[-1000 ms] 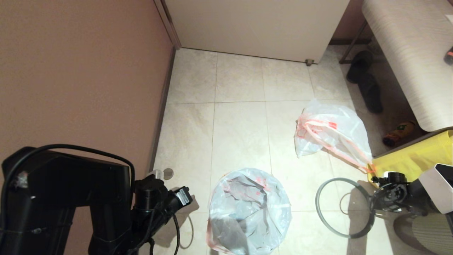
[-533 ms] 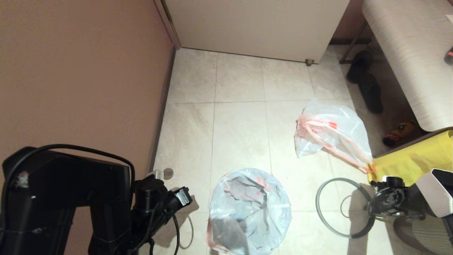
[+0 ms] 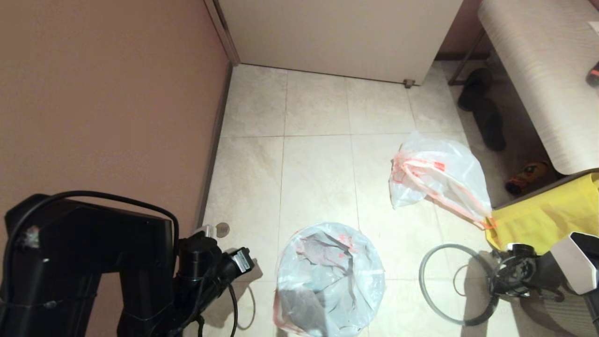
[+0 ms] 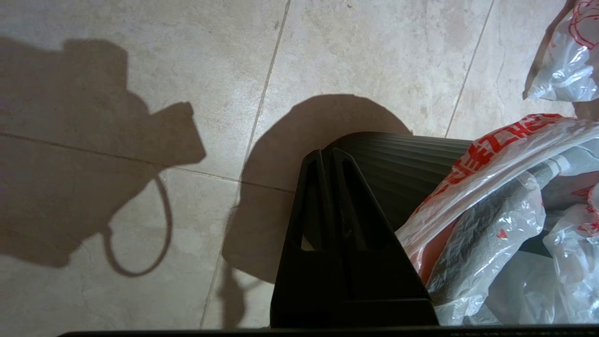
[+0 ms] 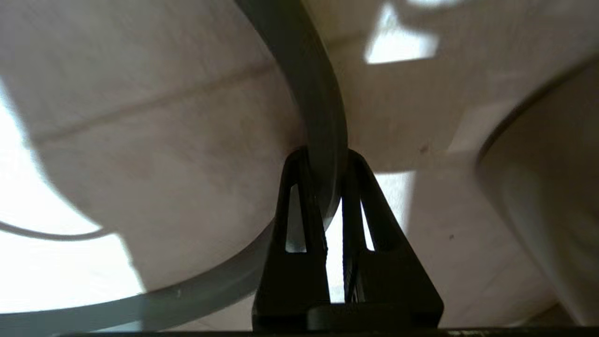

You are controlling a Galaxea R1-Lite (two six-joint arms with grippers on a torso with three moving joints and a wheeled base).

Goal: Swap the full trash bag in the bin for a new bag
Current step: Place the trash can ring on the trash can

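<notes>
**Bin lined, hoop in the right gripper**

Bin (image 3: 327, 281) sits low in the middle of the head view on the tiled floor (image 3: 318, 178), its mouth filled by the new bag (image 3: 323, 285), a limp translucent white bag with red print draped over the edge (the left wrist view shows the bin's dark ribbed wall just under the red-printed hem). The full trash bag (image 3: 437, 180) lies on the tiles farther off and to the right, apart from the bin, its pink-red drawstring trailing toward a yellow fabric bag (image 3: 547, 220).

The grey hoop (image 3: 433, 299) is to the right of the bin, separate from it. The right gripper (image 5: 327, 168) has its fingers closed on the hoop's band, one finger on each side. The left gripper (image 4: 330, 161) hangs beside the bin's wall with its fingers pressed together and nothing between them.
</notes>
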